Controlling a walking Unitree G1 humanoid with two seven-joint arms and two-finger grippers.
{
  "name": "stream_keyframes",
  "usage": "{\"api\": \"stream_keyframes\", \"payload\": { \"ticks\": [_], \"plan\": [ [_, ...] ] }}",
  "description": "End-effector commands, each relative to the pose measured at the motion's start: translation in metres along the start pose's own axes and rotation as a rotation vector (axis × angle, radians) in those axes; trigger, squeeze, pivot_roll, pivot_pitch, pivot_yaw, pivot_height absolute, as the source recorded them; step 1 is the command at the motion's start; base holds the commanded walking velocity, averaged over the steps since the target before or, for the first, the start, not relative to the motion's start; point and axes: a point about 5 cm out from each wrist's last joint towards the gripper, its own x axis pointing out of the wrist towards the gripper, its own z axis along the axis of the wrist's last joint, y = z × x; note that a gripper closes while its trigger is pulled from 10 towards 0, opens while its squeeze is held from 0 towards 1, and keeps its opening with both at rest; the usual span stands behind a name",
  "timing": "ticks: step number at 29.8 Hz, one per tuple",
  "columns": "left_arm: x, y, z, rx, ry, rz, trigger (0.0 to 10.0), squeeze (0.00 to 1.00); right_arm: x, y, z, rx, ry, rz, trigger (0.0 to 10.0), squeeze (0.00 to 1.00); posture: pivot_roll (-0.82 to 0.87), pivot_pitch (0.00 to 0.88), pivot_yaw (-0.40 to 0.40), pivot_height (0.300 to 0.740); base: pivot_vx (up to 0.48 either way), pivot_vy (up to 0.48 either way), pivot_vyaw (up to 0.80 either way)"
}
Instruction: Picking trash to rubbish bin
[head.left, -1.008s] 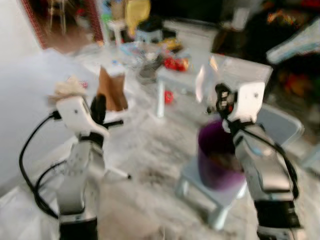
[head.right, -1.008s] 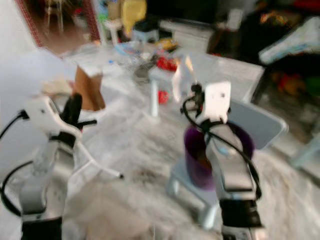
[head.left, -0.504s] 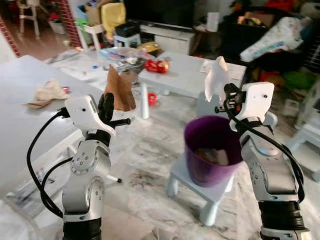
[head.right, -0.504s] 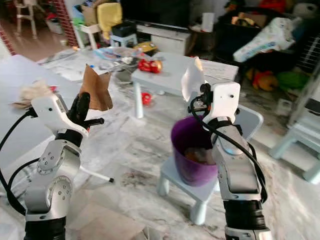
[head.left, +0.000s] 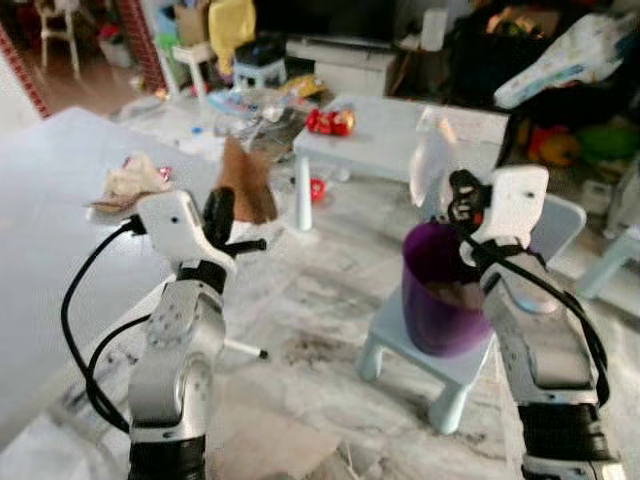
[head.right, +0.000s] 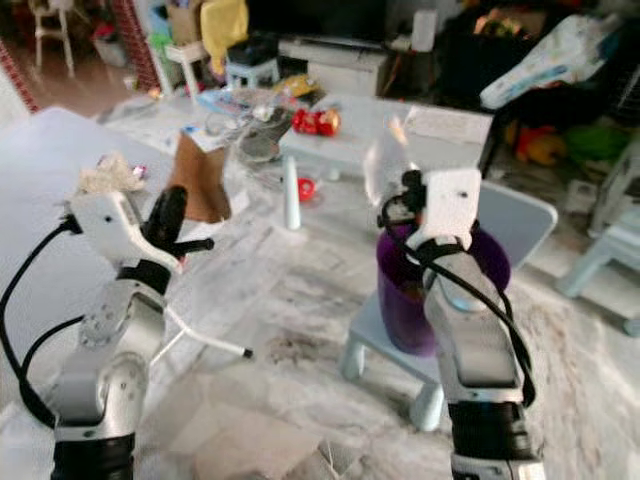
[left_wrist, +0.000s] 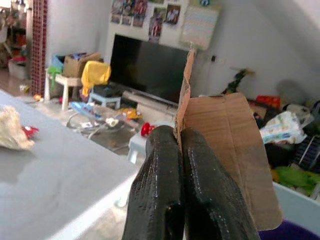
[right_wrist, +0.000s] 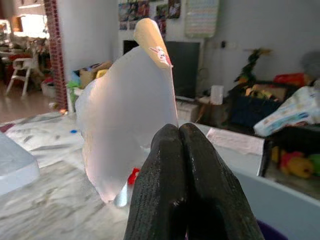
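Two claws each pinch a scrap: the left claw (left_wrist: 180, 150) is pressed together on a brown cardboard piece (left_wrist: 227, 150), light, stiff, creased, held by its lower edge; the right claw (right_wrist: 179, 145) nips a translucent plastic wrapper (right_wrist: 127, 135), flimsy and probably slippery, also by its lower edge; the purple bin (head.left: 440, 300) sits on a small stool (head.left: 395, 340) at 6 o'clock below that wrapper; crumpled paper (head.left: 125, 185) lies on the grey worktop (head.left: 50, 230) at 9 o'clock.

Both head views are softly blurred. The purple bin (head.left: 441, 305) is partly covered by the right arm, and its contents cannot be made out. Small items on the low table (head.right: 345, 135) are not identifiable.
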Motion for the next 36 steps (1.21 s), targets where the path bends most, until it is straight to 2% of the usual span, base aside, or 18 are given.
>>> {"api": "stream_keyframes", "payload": {
  "ticks": [1,5,36],
  "plan": [
    [-0.0012,0.0058,0.0024,0.011,-0.006,0.010,0.0,0.00,0.0027,0.0094,0.0049,0.007,-0.018,0.023,0.0,0.00,0.01,0.024,0.029,0.740,0.000,0.000,0.00],
    [-0.0011,0.0046,0.0026,0.009,-0.007,0.003,0.0,0.00,0.0027,0.0087,0.0040,0.006,-0.012,0.018,0.0,0.00,0.01,0.025,0.031,0.740,0.000,0.000,-0.40],
    [-0.0004,-0.0011,0.0010,0.030,0.002,-0.048,0.0,0.00,0.0037,0.0095,0.0033,0.009,-0.009,0.015,0.0,0.00,0.01,0.028,0.035,0.740,0.009,0.000,-0.77]
  ]
}}
